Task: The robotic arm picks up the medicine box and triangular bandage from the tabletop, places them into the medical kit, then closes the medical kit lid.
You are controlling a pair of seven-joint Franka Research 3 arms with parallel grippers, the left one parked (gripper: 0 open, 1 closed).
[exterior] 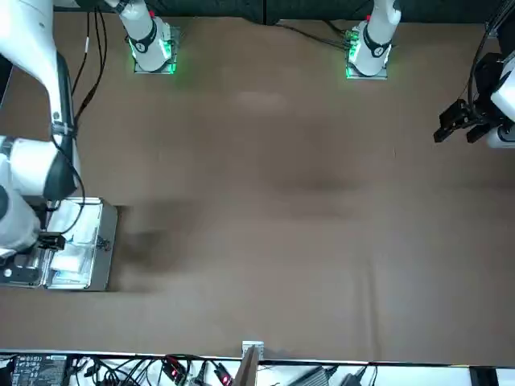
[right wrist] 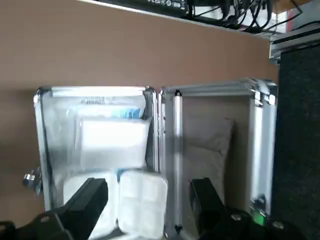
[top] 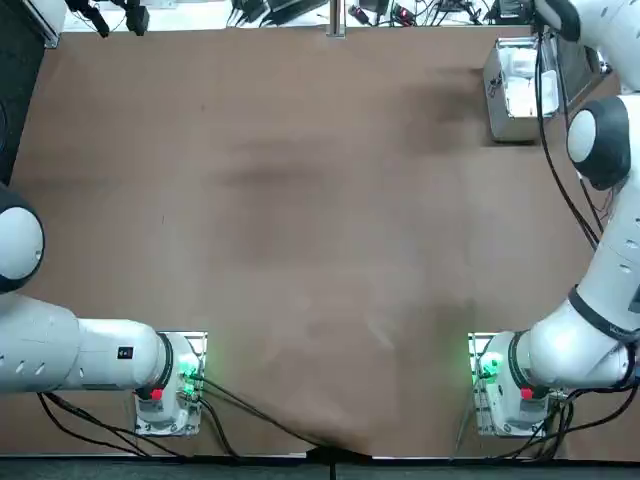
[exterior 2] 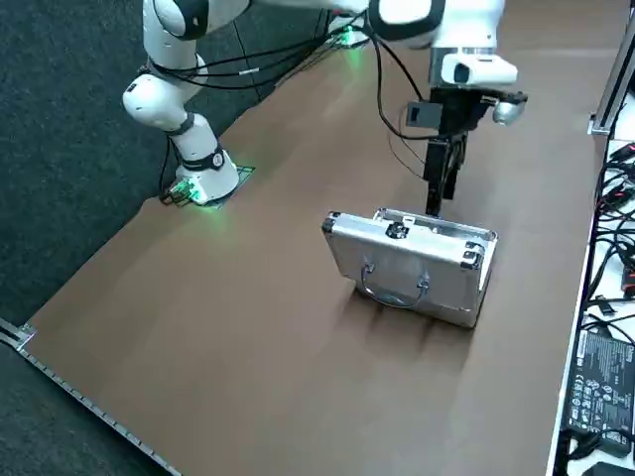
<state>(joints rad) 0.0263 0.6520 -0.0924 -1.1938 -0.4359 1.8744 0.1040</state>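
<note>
The silver medical kit (exterior 2: 412, 263) lies open at the table's far right corner (top: 515, 90). Its lid (exterior 2: 437, 273) stands nearly upright, handle side facing the right side camera. Inside the base (right wrist: 50, 150) lie a crisp white rectangle, apparently the medicine box (right wrist: 114, 142), and a lobed white packet, apparently the triangular bandage (right wrist: 142, 200). My right gripper (exterior 2: 439, 203) hangs pointing down just above the kit, behind the lid. In the wrist view the gripper (right wrist: 147, 192) is open and holds nothing, with one finger (right wrist: 87, 200) over the base and the other (right wrist: 205, 200) before the lid's inner face (right wrist: 215, 140).
Beyond the table's far edge, close to the kit, lie cables and electronics (top: 400, 12) and a power strip (exterior 2: 600, 382). A small metal bracket (exterior: 251, 354) sits on that edge. Both arm bases with green lights (top: 495, 375) stand at the near side of the brown table (top: 300, 200).
</note>
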